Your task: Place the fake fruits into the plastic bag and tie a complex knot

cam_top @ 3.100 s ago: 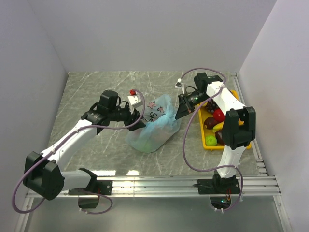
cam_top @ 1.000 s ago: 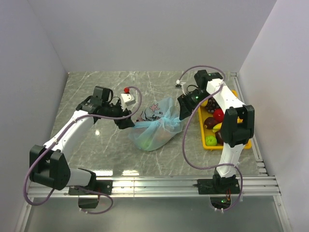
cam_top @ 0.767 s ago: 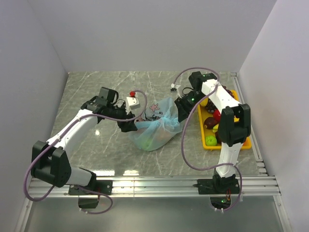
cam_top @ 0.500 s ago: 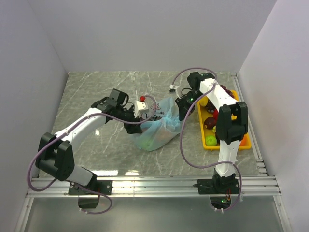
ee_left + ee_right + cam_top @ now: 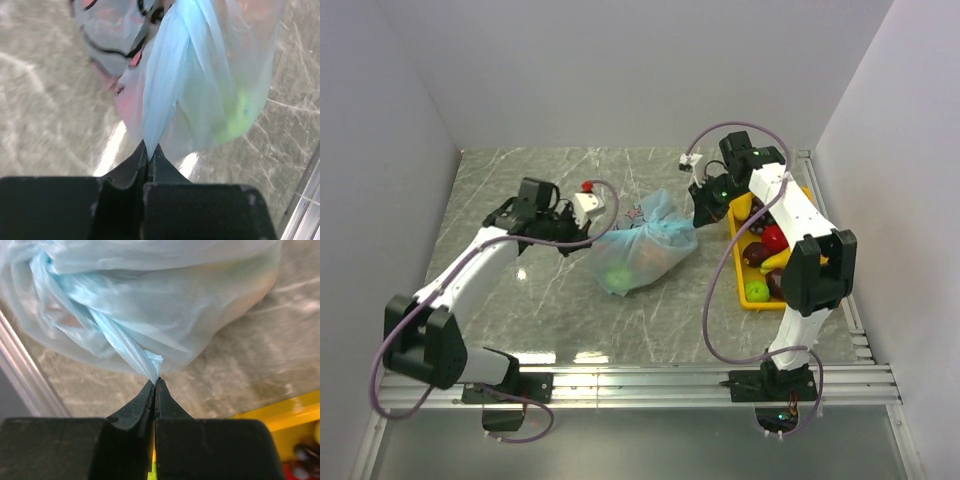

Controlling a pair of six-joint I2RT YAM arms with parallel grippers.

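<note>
The light-blue plastic bag (image 5: 645, 245) lies mid-table with fake fruits inside; a green one (image 5: 617, 277) shows through it, as it does in the left wrist view (image 5: 235, 117). Its gathered top bunches into a knot (image 5: 657, 208). My left gripper (image 5: 597, 236) is shut on a twisted handle tail (image 5: 162, 90) at the bag's left; its jaws (image 5: 148, 150) pinch the plastic tip. My right gripper (image 5: 703, 214) is shut on the other tail (image 5: 122, 342) at the bag's right, fingertips (image 5: 156, 383) closed on the strand's end.
A yellow tray (image 5: 738, 268) at the right holds more fake fruits, red (image 5: 773, 238), green (image 5: 757, 290) and dark ones; its edge shows in the right wrist view (image 5: 280, 412). White walls close in the marble table on three sides.
Both grippers went from open to shut on the bag's handle tails, then drew outward, left and right. The bag's top is now pulled taut and bunched tighter.
</note>
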